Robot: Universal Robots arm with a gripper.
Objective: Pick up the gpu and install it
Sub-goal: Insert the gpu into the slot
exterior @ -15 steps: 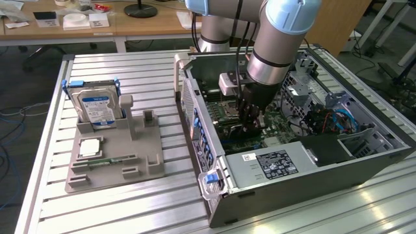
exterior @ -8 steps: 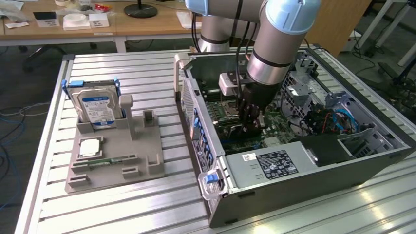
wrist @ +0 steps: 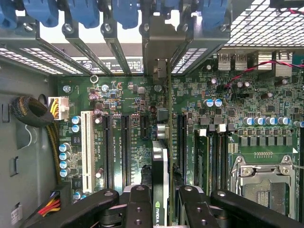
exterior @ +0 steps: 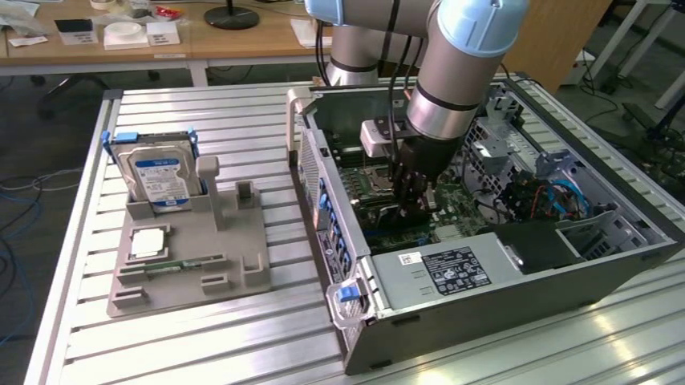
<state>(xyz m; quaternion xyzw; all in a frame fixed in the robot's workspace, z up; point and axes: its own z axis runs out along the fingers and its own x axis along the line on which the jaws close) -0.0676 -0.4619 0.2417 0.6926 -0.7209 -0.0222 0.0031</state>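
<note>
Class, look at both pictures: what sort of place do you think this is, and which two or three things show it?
Probably a robotics lab set up for computer assembly. A robot arm reaches into an open PC case on a slatted metal bench, its gripper holding the gpu over the motherboard; a hard drive waits in a parts fixture.

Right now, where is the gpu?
The gpu is held edge-on in the gripper inside the open computer case, standing over the motherboard's expansion slots; in the exterior view it is low in the case's middle.
</note>
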